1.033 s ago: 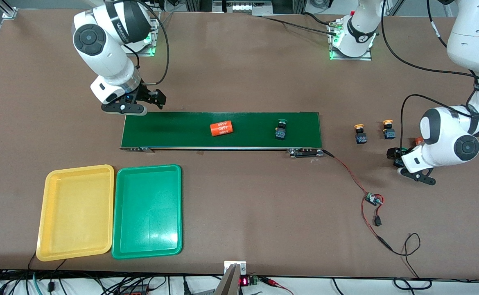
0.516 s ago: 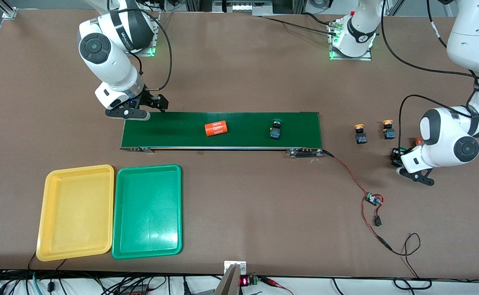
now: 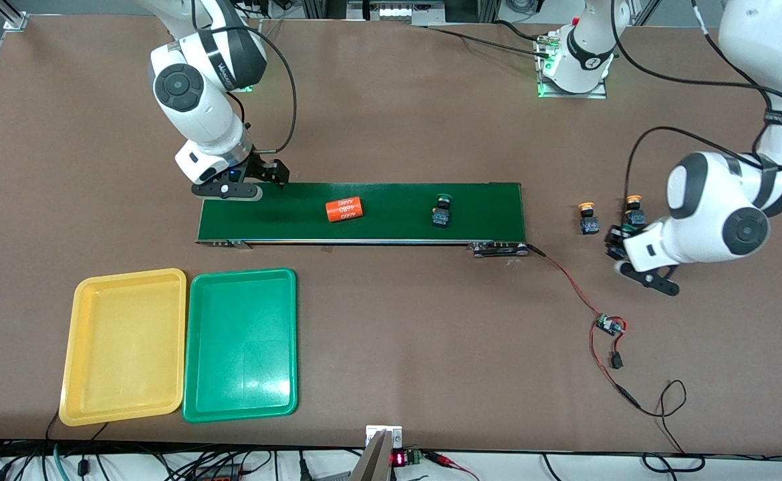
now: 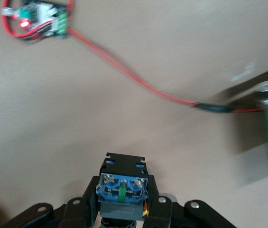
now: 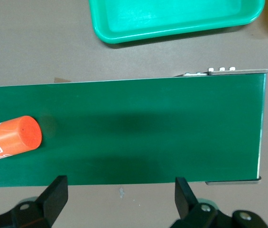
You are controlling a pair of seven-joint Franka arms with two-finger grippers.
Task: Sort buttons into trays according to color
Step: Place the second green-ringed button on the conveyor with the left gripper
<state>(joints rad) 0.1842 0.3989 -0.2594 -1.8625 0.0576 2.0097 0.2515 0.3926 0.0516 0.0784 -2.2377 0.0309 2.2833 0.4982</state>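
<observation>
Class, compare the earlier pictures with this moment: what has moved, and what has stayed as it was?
The left gripper has shut on a button and carried it toward the conveyor belt. On the belt, the orange cylinder and the green button rode toward the right arm's end. The right gripper, jaws open, shifted over that end. Both trays and the two yellow buttons stayed.

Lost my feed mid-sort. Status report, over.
Left gripper shut on a button above the table. Right gripper open over the conveyor belt end. Both trays hold nothing; orange cylinder rides the belt.
</observation>
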